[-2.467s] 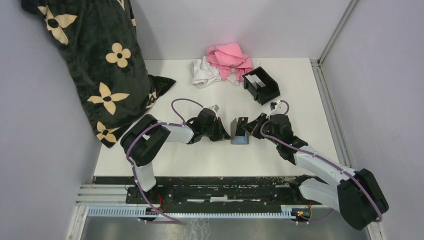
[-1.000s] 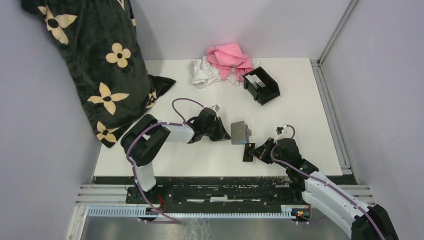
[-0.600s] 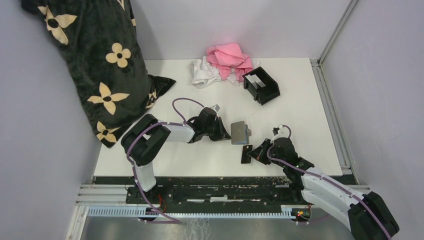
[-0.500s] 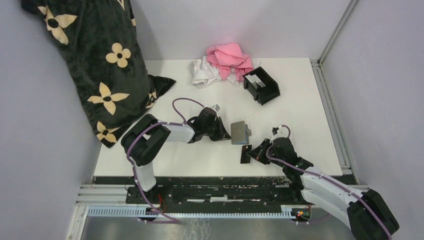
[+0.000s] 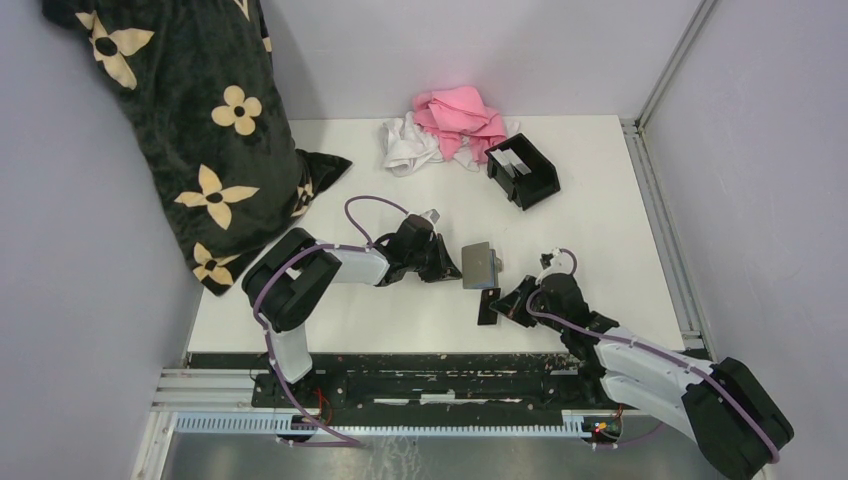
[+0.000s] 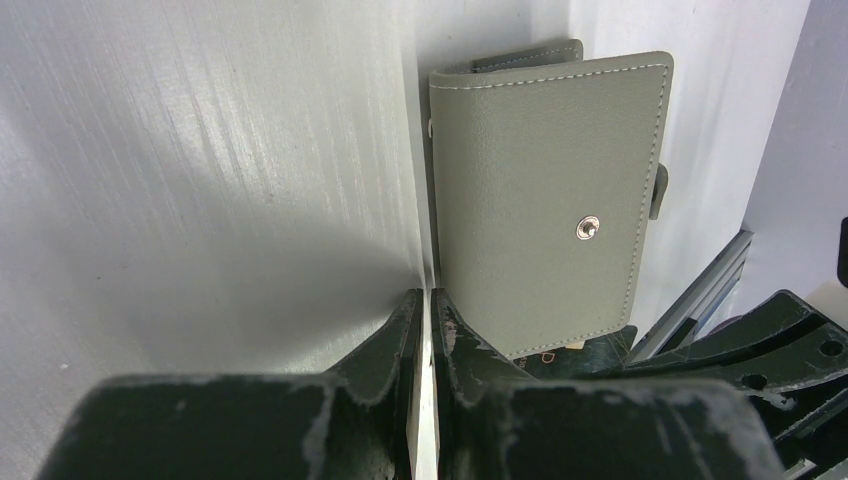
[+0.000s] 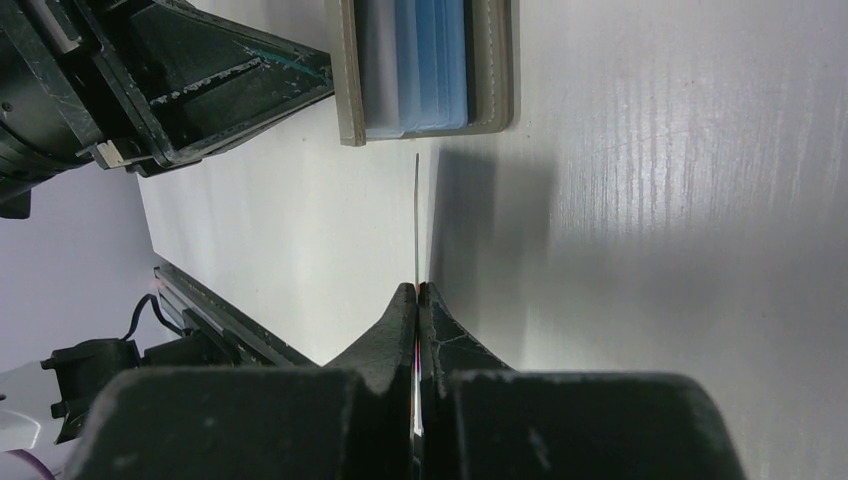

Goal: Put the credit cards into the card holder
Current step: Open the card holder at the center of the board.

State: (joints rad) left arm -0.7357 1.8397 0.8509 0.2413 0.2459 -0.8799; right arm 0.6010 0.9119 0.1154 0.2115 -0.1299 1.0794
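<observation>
Your right gripper (image 5: 503, 304) is bringing one credit card (image 5: 488, 306) to the card holder and pinches it just near of it; the left gripper (image 5: 452, 262) rests shut against the card holder's edge; the card holder (image 5: 523, 170) is right beside the card; carry it there.

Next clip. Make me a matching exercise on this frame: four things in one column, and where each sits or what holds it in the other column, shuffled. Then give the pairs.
Things:
1. grey card holder
2. card
3. black box
4. pink cloth

States:
A. lying heaped, farthest back
B. pinched edge-on in the right gripper
C. standing open-topped, no gripper on it
D. touched by the shut left gripper

Pairs: 1-D, 2-B, 3-C, 4-A
</observation>
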